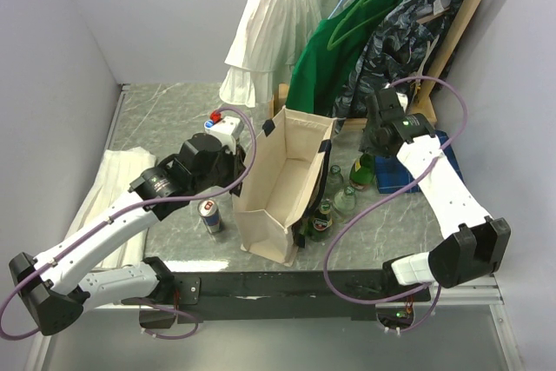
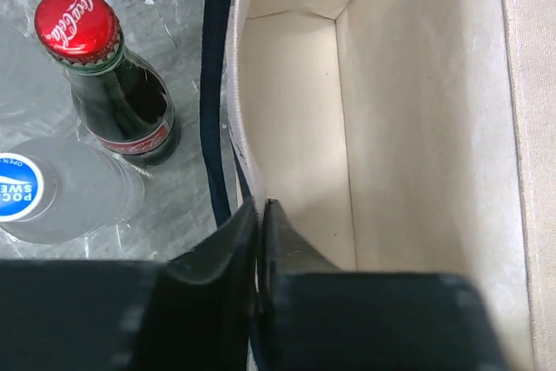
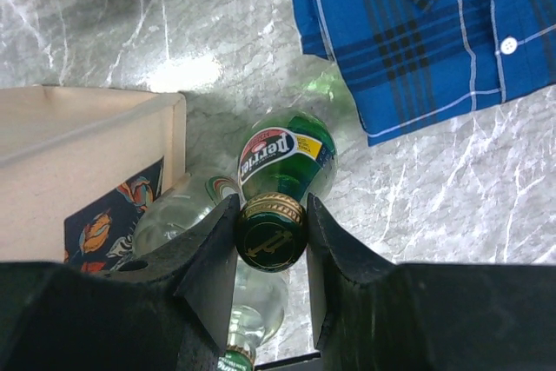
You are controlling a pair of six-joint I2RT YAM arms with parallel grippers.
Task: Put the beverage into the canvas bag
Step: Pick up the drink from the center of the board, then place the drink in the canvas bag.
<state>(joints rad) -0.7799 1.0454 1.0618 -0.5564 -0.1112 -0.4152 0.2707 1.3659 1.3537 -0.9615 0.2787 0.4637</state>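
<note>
The cream canvas bag (image 1: 282,184) stands upright and open at the table's middle, its inside (image 2: 417,128) holding nothing I can see. My left gripper (image 2: 261,206) sits at the bag's left rim, jaws pressed together with the rim's edge running between them. The beverage, a green Perrier bottle (image 3: 287,158), stands upright to the right of the bag (image 3: 87,154). My right gripper (image 3: 271,215) is shut on its gold-banded cap, one finger on each side. From above, the right gripper (image 1: 369,149) hangs over that bottle (image 1: 362,171) and the left gripper (image 1: 246,162) meets the bag's rim.
Three more glass bottles (image 1: 335,182) cluster between the bag and the Perrier. A can (image 1: 209,215) stands left of the bag, a Coca-Cola bottle (image 2: 113,93) and a clear bottle (image 2: 61,193) behind it. A blue plaid shirt (image 3: 417,32) lies right; white folded cloth (image 1: 109,197) lies left; hanging clothes (image 1: 334,49) behind.
</note>
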